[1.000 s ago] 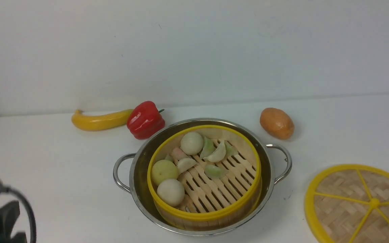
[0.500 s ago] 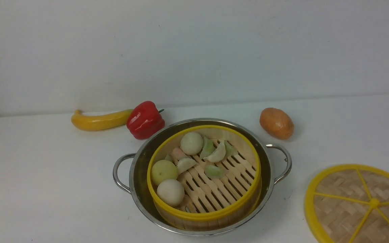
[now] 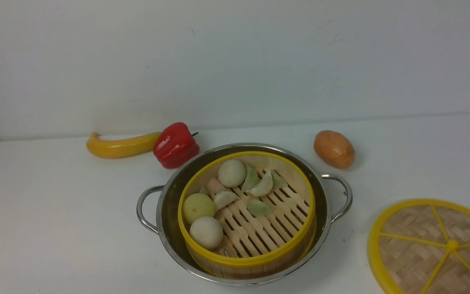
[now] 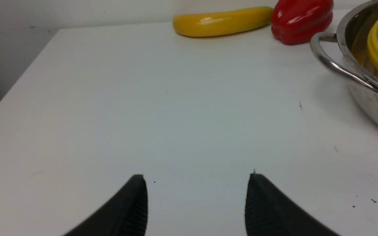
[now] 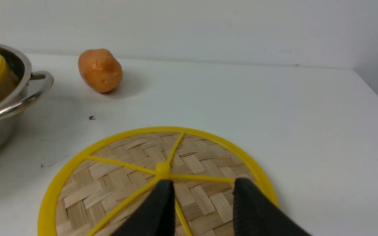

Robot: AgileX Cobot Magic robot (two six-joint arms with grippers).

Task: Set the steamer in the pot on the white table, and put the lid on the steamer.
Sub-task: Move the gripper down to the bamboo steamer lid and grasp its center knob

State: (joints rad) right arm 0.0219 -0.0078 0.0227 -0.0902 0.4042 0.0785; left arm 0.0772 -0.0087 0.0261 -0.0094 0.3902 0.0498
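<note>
The steamer (image 3: 247, 212), a bamboo basket with a yellow rim and pale buns, sits inside the shiny pot (image 3: 169, 196) at the middle of the white table (image 3: 55, 212). The woven lid (image 3: 431, 247) lies flat on the table at the front right. Neither arm shows in the front view. In the right wrist view my right gripper (image 5: 203, 185) hovers open over the lid (image 5: 126, 183), short of its centre knob, holding nothing. In the left wrist view my left gripper (image 4: 197, 180) stands open over bare table, with the pot's handle (image 4: 340, 68) off to one side.
A yellow banana-shaped toy (image 3: 120, 146) and a red pepper (image 3: 175, 145) lie behind the pot on the left. A brown potato (image 3: 334, 149) lies behind it on the right. The table's left edge (image 4: 18, 78) is near the left gripper. A wall stands behind.
The left arm, seen at the front view's lower left corner a second ago, has left that view. Pot, steamer and lid have not moved.
</note>
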